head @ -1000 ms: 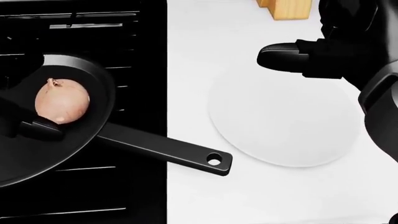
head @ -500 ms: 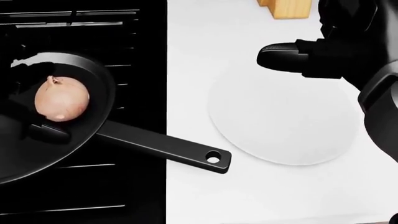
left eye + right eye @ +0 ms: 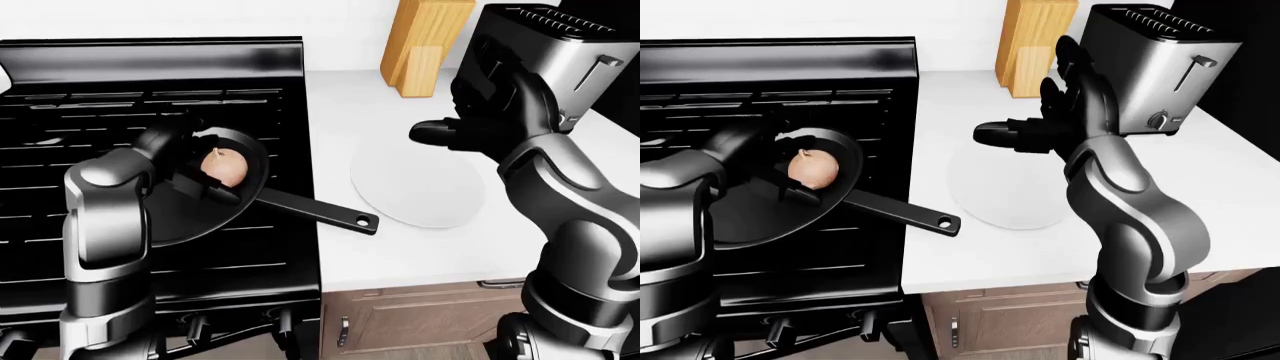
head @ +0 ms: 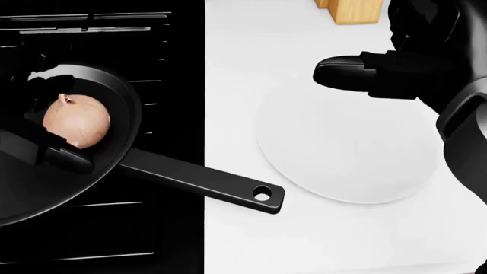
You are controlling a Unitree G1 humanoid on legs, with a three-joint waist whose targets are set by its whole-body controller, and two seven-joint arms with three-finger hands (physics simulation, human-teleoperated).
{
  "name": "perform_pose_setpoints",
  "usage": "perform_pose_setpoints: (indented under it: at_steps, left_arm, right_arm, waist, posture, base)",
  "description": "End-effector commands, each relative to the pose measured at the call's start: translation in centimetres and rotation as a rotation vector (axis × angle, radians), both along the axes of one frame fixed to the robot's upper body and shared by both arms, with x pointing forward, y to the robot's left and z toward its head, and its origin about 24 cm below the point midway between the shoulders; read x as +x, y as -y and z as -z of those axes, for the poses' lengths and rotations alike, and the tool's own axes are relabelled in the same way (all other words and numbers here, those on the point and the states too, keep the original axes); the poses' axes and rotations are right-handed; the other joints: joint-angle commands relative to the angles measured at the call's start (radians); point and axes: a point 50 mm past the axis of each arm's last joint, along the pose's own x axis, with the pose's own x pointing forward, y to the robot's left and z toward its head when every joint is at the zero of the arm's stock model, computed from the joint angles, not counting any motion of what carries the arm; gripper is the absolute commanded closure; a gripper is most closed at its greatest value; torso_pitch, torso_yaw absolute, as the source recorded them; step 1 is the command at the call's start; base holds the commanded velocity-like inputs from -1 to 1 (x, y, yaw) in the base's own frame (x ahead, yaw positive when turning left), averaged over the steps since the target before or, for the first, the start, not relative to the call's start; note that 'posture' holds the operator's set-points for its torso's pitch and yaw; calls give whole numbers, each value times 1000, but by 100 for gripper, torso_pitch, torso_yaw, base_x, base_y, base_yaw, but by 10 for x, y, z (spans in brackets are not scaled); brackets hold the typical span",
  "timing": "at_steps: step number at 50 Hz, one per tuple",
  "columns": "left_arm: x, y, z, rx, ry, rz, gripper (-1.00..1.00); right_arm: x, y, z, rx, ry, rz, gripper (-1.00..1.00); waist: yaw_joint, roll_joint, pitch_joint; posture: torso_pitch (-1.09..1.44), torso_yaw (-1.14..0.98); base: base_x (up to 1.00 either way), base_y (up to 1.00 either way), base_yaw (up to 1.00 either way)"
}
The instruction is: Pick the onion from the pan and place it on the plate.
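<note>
The left hand (image 3: 185, 161) is spread open about the onion (image 3: 225, 166) in the pan (image 3: 190, 217) — fingers flanking it, nothing gripped. Well right, the plate (image 4: 346, 151) is overhung by the open, empty right hand (image 4: 358, 71) — about as far off as the onion.

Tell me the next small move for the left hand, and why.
Probably close the left hand round the onion. Its open fingers stand about the onion, which sits in the pan, not lifted. The plate lies bare under the right hand.
</note>
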Motion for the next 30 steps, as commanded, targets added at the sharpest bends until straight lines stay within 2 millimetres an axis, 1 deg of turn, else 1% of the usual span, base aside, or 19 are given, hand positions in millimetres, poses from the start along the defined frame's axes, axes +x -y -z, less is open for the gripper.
perform_pose_setpoints:
  at_steps: [1,11,26,28,30]
  left_arm:
    - [-2,-1,-18,26,89,1,-85]
    - [1,-2,-11,28,75,-4,-81]
    - [7,-4,-10,29,79,-15,-80]
    - [7,-4,-8,30,78,-15,-79]
    - [6,-5,-9,29,80,-18,-72]
  right_arm:
    - [-5,1,-16,7,86,1,-100]
    - [-5,0,-15,7,83,-1,-100]
    - [-4,0,-16,9,84,-4,-100]
    - [-4,0,-15,9,84,-4,-100]
    - [-4,0,-15,8,84,-4,-100]
  waist:
    - [0,2,-27]
    - [0,2,-28]
    - [0,2,-28]
    - [0,2,-27]
    - [0,3,-28]
  posture:
    - [0,0]
    - [0,0]
    - [0,0]
    - [0,0]
    - [0,0]
  base:
    - [0,0,0]
    - [0,0,0]
    - [0,0,0]
    - [0,0,0]
    - [0,0,0]
